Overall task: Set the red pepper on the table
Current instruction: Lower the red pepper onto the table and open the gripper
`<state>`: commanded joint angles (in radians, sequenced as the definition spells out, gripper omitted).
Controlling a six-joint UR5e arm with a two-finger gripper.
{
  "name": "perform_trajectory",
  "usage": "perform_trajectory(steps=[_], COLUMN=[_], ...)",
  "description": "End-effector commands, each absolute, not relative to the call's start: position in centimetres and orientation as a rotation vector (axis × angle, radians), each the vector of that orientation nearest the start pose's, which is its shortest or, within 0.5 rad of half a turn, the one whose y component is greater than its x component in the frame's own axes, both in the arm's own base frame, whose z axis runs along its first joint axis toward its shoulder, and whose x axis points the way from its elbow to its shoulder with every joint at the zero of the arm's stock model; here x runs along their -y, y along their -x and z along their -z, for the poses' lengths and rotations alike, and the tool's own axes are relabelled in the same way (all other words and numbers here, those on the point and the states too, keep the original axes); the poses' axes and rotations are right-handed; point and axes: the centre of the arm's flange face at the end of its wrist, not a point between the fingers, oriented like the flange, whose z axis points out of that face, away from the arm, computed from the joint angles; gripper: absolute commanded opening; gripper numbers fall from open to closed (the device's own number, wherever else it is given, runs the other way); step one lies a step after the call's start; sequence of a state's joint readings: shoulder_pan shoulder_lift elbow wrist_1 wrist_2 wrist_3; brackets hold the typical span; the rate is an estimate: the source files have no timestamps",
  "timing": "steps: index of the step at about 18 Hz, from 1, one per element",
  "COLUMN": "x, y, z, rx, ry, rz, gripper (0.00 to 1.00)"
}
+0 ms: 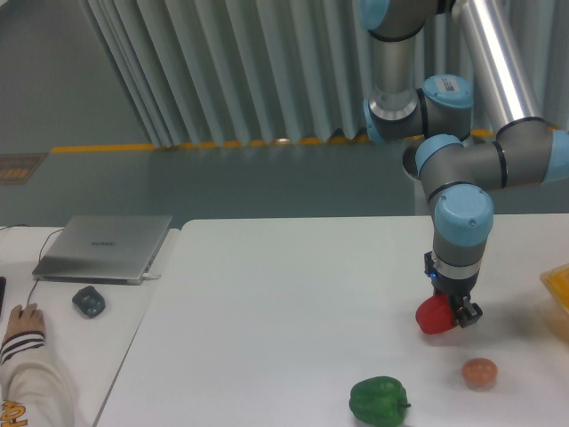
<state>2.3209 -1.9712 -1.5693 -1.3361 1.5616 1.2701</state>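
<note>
The red pepper [433,316], glossy and rounded, is at the right side of the white table [284,302]. My gripper [455,313] points down and is shut on the pepper, its black fingers [468,313] against the pepper's right side. The pepper is held above the tabletop or touching it; I cannot tell which. A shadow lies under it.
A green bell pepper [379,401] lies near the front edge. A small orange-pink fruit [479,373] lies to its right. A yellow object [558,292] sits at the right edge. On the adjoining desk are a laptop [105,247], a mouse [88,302] and a person's hand [24,322].
</note>
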Motion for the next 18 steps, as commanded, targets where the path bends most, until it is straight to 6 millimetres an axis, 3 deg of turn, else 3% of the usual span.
perform_trajectory(steps=[1,8,11,18], x=[-53.7,-54.1,-54.7,-55.3], y=[31.7,32.0,32.4,33.0], z=[-28.7,-29.9,-32.4,-35.2], rx=[-0.825,-0.819,-0.820,-0.819], ry=[3.104,3.086,3.036,2.990], rz=[0.230,0.186,0.035,-0.139], gripper=[1.00,1.00,1.00,1.00])
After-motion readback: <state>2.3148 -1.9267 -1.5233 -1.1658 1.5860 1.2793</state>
